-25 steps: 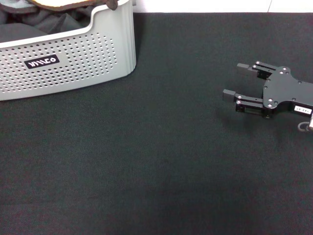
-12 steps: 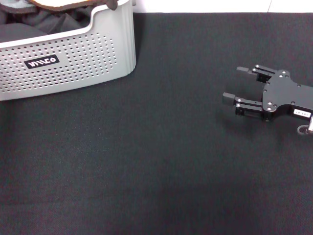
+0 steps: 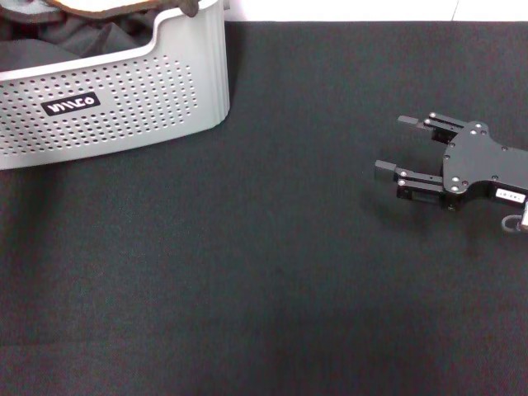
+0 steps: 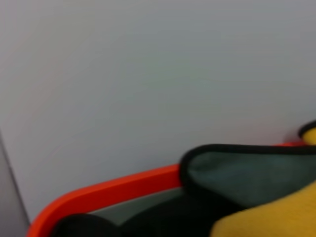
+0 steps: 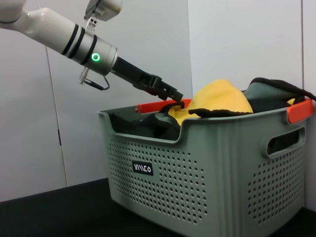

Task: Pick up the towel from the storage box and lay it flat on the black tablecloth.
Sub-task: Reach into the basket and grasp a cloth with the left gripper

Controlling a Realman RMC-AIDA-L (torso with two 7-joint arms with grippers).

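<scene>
Left gripper (image 5: 174, 98) at the towel (image 5: 219, 98) — its grip hidden.

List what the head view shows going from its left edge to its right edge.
storage box with the towel in it → bare stretch of the black tablecloth → right gripper, open, over the cloth.

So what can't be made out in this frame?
- Left claw: off-frame in head view; in right wrist view it sits at the towel, grip unclear.
- Towel's full extent: hidden by the storage box wall.
- Left wrist view: blurred close-up, own fingers unseen.
- Right claw: open, only the head view shows it.
</scene>
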